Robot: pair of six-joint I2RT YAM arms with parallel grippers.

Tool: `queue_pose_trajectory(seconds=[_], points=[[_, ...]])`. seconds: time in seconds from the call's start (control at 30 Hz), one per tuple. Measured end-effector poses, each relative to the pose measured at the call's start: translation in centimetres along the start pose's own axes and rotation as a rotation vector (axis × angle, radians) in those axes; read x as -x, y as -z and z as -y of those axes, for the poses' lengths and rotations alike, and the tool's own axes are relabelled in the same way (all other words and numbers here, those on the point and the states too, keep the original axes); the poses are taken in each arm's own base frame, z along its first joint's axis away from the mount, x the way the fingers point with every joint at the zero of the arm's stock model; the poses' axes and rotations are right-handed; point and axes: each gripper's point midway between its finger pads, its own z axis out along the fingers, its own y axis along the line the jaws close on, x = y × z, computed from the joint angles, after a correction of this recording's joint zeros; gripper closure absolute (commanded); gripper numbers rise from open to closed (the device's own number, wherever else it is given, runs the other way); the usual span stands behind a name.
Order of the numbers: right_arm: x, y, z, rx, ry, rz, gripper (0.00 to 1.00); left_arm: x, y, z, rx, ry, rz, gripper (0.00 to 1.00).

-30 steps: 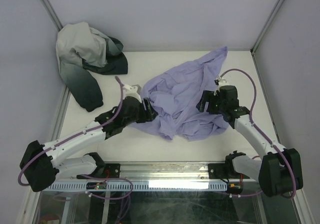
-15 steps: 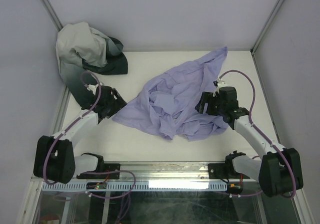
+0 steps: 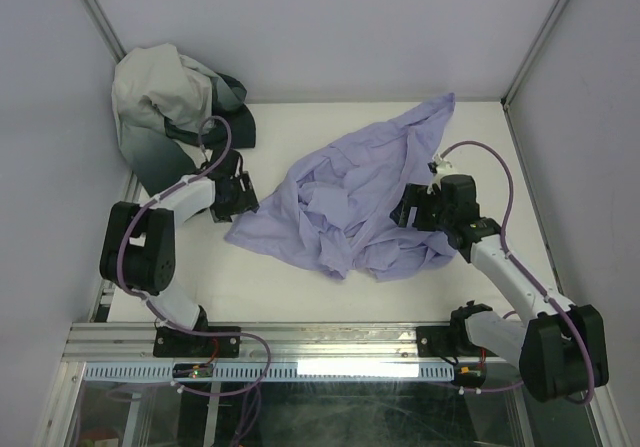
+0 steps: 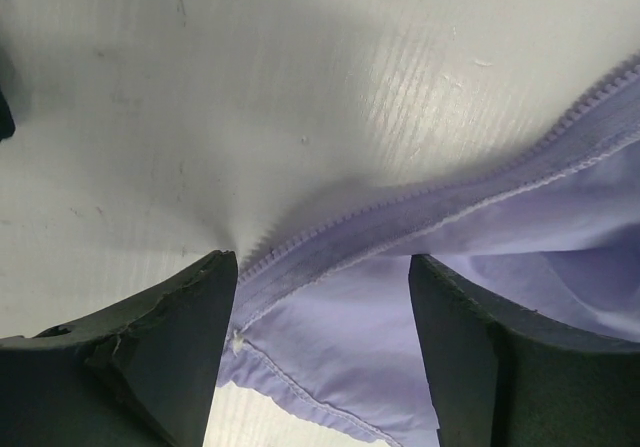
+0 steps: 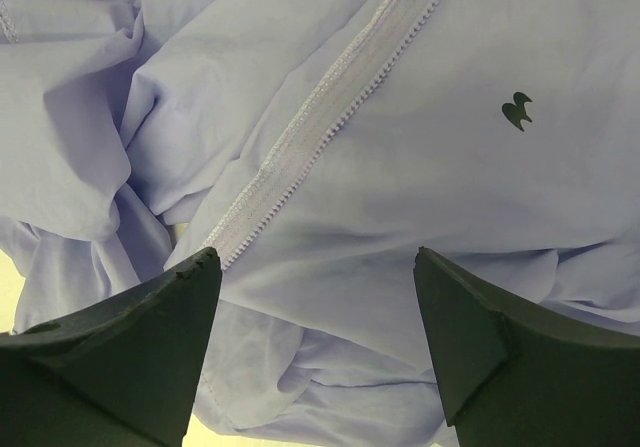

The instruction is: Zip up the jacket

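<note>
The lavender jacket (image 3: 345, 192) lies crumpled mid-table, one sleeve reaching toward the back right. My left gripper (image 3: 245, 205) sits at the jacket's stretched-out left corner. In the left wrist view it (image 4: 322, 262) is open, and the jacket corner (image 4: 350, 347) with its zipper teeth (image 4: 420, 202) lies flat between the dark fingers (image 4: 150, 347). My right gripper (image 3: 406, 210) hovers over the jacket's right side. In the right wrist view it (image 5: 315, 255) is open above smooth fabric, with a zipper tape (image 5: 330, 97) and a small dark green logo (image 5: 516, 113) ahead.
A white-and-dark-green garment (image 3: 170, 117) is heaped in the back left corner, just behind the left arm. Enclosure walls and metal posts (image 3: 540, 37) bound the white table (image 3: 260, 277). A metal rail (image 3: 330, 342) runs along the near edge.
The left arm pulled back to the left and folded up, and the jacket's left corner has stayed where it was. Its jaws have widened. The right arm has barely moved.
</note>
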Motion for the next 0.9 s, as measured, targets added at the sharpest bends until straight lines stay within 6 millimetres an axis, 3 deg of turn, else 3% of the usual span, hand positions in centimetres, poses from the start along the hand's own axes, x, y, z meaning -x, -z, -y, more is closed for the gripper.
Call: queue_pose_trajectory(seconds=[0.13, 0.23, 0.37, 0.47, 0.63, 0.73, 0.8, 0.9], points=[[-0.1, 0.0, 0.0, 0.002, 0.000, -0.002, 0.19, 0.4, -1.1, -0.1, 0.031, -0.064, -0.036, 0.35], [-0.1, 0.0, 0.0, 0.002, 0.000, -0.002, 0.19, 0.6, -1.4, -0.4, 0.061, -0.105, -0.061, 0.44], [-0.1, 0.0, 0.0, 0.001, 0.000, -0.002, 0.19, 0.5, -1.7, -0.9, 0.092, -0.148, -0.084, 0.80], [-0.1, 0.0, 0.0, -0.001, 0.000, -0.002, 0.19, 0.8, -1.9, -0.4, 0.087, -0.178, -0.085, 0.97], [-0.1, 0.0, 0.1, -0.002, -0.001, -0.001, 0.19, 1.6, -1.5, -0.9, 0.144, -0.217, -0.072, 1.00], [-0.1, 0.0, 0.0, -0.001, -0.001, -0.002, 0.19, 4.3, 0.0, -1.9, 0.230, -0.220, -0.014, 1.00], [-0.1, 0.0, 0.0, -0.001, -0.001, -0.002, 0.19, 7.7, 1.7, -2.0, 0.284, -0.208, 0.071, 1.00], [-0.2, -0.1, 0.1, -0.002, 0.000, -0.005, 0.19, 14.3, 6.0, -1.1, 0.342, -0.172, 0.256, 1.00]])
